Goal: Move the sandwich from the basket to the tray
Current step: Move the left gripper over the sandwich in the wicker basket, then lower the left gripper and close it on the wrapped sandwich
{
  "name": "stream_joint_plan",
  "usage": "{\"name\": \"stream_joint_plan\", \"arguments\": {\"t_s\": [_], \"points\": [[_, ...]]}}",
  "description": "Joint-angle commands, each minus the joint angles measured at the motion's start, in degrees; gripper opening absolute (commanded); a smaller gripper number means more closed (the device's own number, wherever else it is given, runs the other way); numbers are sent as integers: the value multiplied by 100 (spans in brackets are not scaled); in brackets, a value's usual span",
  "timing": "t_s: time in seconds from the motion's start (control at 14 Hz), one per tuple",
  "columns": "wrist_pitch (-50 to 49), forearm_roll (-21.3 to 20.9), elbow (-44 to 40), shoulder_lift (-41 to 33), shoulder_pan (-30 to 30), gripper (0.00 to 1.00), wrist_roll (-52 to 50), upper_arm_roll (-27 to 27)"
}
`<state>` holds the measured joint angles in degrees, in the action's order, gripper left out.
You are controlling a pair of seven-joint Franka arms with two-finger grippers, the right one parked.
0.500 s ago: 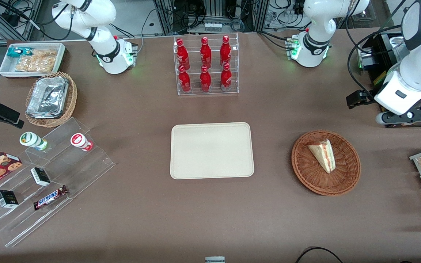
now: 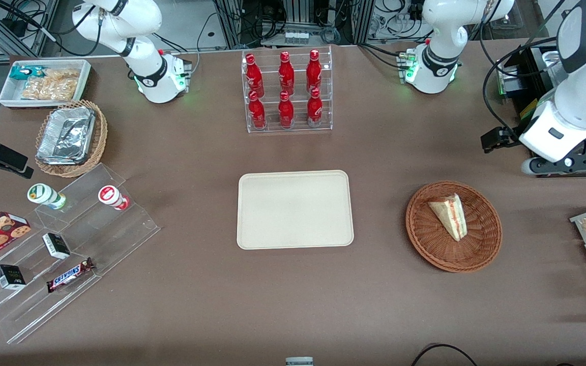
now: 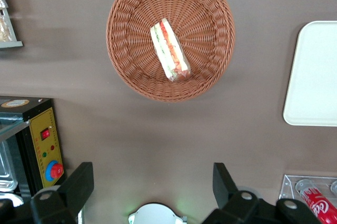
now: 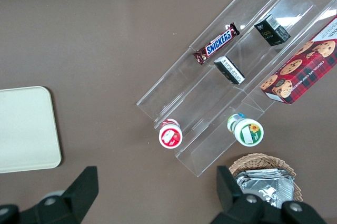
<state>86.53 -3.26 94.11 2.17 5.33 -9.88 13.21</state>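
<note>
Pincer (image 3: 152, 184) agape, sandwich-bearing basket (image 3: 126, 55) ahead

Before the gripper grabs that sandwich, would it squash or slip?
Likely soft: the sandwich shows pale bread and thin filling layers. Its clear wrap may be slippery. It lies loose in the basket, so it could shift. The open gripper hangs above bare table, nothing held.
</note>
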Motion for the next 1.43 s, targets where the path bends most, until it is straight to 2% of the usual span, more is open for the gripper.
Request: {"name": "stream_joint_plan", "arguments": {"t_s": [0.0,0.43,0.64,1.21,1.36], "points": [[758,-34,676,20,12,100,-162,-2],[2313,54,2119,406,12,100,-417,-161],[2912,1,2235,766,-58,100,-1680,-152],[3730,1,2243,1584,-14,100,-2035,-161],[3933,1,2243,1707,-14,100,-2394,-161]]}}
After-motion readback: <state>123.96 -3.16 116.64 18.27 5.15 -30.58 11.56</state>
